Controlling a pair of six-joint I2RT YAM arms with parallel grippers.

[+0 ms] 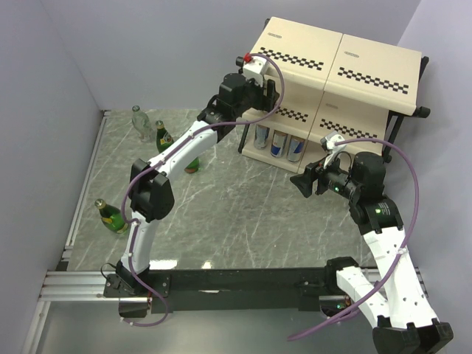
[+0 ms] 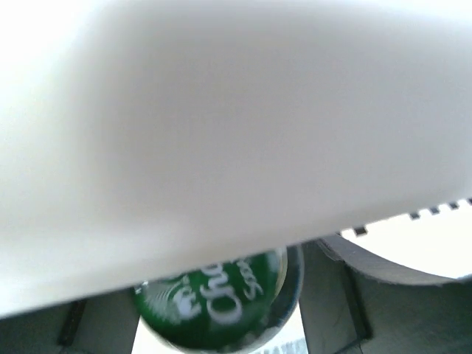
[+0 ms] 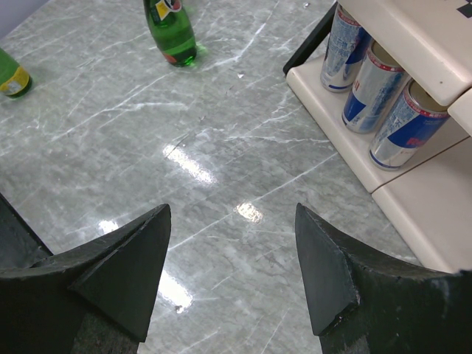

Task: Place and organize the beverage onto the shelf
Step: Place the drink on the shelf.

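Nearest the right wrist lens, black wedge-shaped fingers [image 3: 125, 273] of the right gripper [image 3: 232, 214], spread wide and empty; hangs over the grey marble-patterned tabletop [image 3: 221, 147]. Just beyond on the right, three slim silver-and-blue cans [image 3: 372, 85] upright in a row on the bottom board of the three-tier cream-beige shelf [image 1: 332, 55] with black checkered strips and a black tubular frame. At the shelf's left end, around the middle tier, the black left gripper [image 1: 267, 92], a finger visible from above. Seen through its own wrist lens: mostly a blurred pale board [image 2: 221, 147] across the view, and just beneath it a rounded bottle with a green label and white script [image 2: 214, 302]; cannot tell whether clenched on it or loose. Well apart from the shelf, on the tabletop's left side: a green glass bottle with a yellow label [image 1: 110, 216] near the left edge, a second green glass bottle [image 1: 164, 135] partly behind the left arm [image 1: 151, 195], and a clear glass bottle [image 1: 140, 122] near the far corner.
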